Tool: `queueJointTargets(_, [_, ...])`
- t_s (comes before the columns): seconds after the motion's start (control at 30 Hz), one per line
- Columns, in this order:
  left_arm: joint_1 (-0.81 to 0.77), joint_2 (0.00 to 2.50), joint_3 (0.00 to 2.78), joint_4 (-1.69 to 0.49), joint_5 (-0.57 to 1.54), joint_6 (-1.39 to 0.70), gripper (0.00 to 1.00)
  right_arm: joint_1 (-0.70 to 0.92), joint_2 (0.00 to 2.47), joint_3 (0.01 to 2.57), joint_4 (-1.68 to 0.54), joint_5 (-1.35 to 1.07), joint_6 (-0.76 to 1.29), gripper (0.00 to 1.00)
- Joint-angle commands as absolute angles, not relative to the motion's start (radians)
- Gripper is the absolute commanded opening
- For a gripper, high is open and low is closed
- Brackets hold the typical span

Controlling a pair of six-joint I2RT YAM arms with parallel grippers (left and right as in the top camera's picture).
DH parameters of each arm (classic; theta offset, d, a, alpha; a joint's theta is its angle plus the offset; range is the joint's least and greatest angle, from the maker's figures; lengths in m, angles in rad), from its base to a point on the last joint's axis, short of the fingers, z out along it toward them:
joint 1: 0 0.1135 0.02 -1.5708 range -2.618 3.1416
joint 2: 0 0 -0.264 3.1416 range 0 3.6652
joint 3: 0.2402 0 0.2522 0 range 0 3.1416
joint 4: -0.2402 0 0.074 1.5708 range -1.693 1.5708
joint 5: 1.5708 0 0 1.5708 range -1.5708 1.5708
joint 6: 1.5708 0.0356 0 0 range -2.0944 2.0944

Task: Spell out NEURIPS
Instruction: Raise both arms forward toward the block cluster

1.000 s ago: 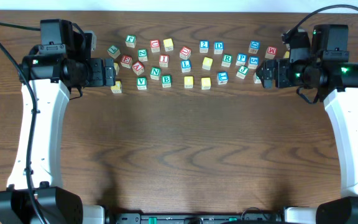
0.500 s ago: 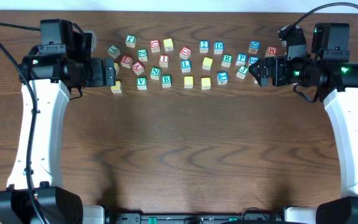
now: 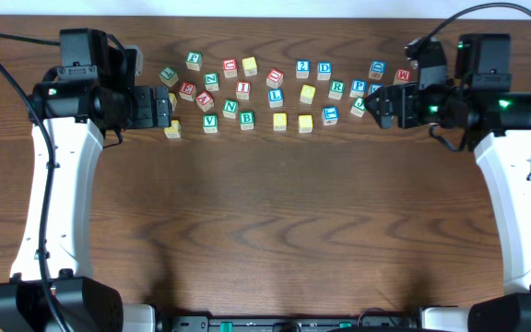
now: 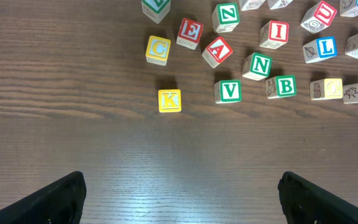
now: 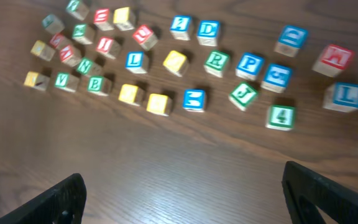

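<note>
Right gripper (image 3: pixel 378 103) shifted left toward P cube (image 3: pixel 358 88) | wide open, empty | left gripper (image 3: pixel 167 107) wide open, empty

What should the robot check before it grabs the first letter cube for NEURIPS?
1. Left gripper open, holding nothing: ok.
2. Right gripper open, holding nothing: ok.
3. Pale wooden cube with green N found, letter facing up: ok.
4. Pale wooden cube with red E found, letter facing up: ok.
5. Pale wooden cube with green R and pale wooden cube with blue P side by side: ok.
6. All seven letters found: cannot tell, no face reads clearly as S.
</note>
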State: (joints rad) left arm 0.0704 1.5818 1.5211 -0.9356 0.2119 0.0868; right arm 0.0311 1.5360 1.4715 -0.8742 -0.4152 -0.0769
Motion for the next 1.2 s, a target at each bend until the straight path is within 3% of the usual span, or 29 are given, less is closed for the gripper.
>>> queueJointTargets(0.0, [0.072, 1.577, 1.547, -0.938, 0.225, 0.104, 0.98, 0.056, 1.533, 1.495, -0.875, -0.417, -0.075, 0.96])
queueJointTargets(0.17, [0.072, 1.577, 1.547, -0.938, 0.225, 0.104, 0.98, 0.094, 1.551, 1.495, -0.855, -0.392, -0.045, 0.84])
queueJointTargets(0.33, [0.072, 1.577, 1.547, -0.938, 0.225, 0.104, 0.98, 0.17, 1.61, 1.496, -0.805, -0.282, 0.04, 0.78])
queueJointTargets(0.6, [0.072, 1.577, 1.547, -0.938, 0.225, 0.104, 0.98, 0.245, 1.666, 1.496, -0.76, -0.183, 0.12, 0.79])
queueJointTargets(1.17, [0.072, 1.577, 1.547, -0.938, 0.225, 0.104, 0.98, 0.249, 1.668, 1.496, -0.77, -0.115, 0.199, 0.79])
